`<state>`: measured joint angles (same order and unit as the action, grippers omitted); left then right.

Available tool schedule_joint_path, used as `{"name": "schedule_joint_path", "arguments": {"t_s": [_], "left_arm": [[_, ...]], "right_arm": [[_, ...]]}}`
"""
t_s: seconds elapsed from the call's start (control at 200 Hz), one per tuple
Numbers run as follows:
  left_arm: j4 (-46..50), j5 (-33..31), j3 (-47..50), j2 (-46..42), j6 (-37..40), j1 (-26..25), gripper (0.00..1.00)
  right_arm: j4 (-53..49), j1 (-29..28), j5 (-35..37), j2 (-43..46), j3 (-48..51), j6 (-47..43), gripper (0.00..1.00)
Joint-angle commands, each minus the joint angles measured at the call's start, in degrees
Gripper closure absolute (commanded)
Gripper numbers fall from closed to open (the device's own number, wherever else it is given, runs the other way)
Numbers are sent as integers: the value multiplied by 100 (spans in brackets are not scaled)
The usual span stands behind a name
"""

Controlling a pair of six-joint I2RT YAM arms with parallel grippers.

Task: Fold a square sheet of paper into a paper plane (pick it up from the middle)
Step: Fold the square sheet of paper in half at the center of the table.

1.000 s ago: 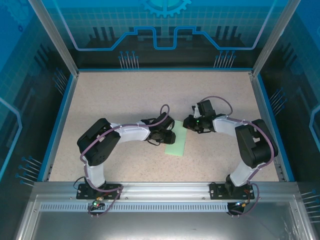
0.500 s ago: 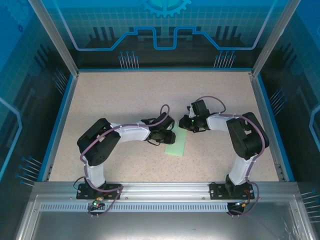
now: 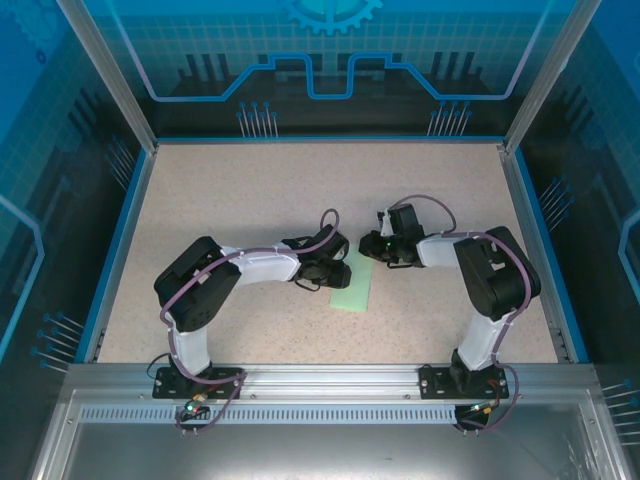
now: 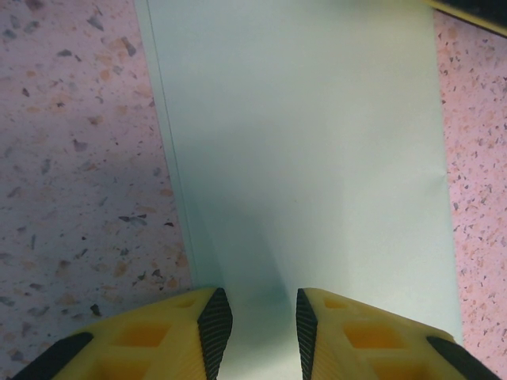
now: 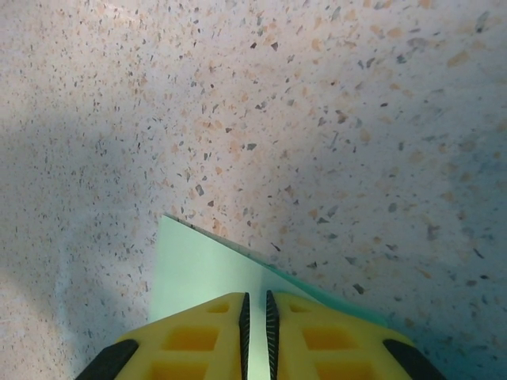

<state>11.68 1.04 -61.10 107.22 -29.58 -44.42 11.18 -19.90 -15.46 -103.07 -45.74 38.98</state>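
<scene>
Now the left hand rests spread on the square sheet of paper; the right hand pinches its corner.

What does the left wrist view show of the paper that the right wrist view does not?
Left wrist view: the paper as a long strip with a layered left edge, left jaws standing apart over it. Right wrist view: one paper corner, right jaws almost shut at it. Both: pale green paper on the speckled table, yellow fingers.
</scene>
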Motion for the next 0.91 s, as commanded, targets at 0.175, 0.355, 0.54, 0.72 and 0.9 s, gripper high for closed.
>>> {"name": "schedule_joint_path", "arguments": {"t_s": [0.175, 0.355, 0.54, 0.72, 0.9], "left_arm": [[1034, -435, 382, 430, 126, 56, 65], [1041, -391, 311, 485, 120, 50, 65], [1003, -321, 240, 475, 90, 53, 66], [851, -78, 156, 417, 39, 52, 64], [802, 51, 32, 256, 18, 71, 63]], "right_arm": [[177, 656, 588, 135, 595, -126, 82], [163, 742, 413, 440, 627, -198, 81], [-35, 548, 87, 1078, 731, -79, 81], [-60, 40, -88, 1555, 1113, 338, 81], [46, -379, -92, 1532, 1431, 568, 82]]}}
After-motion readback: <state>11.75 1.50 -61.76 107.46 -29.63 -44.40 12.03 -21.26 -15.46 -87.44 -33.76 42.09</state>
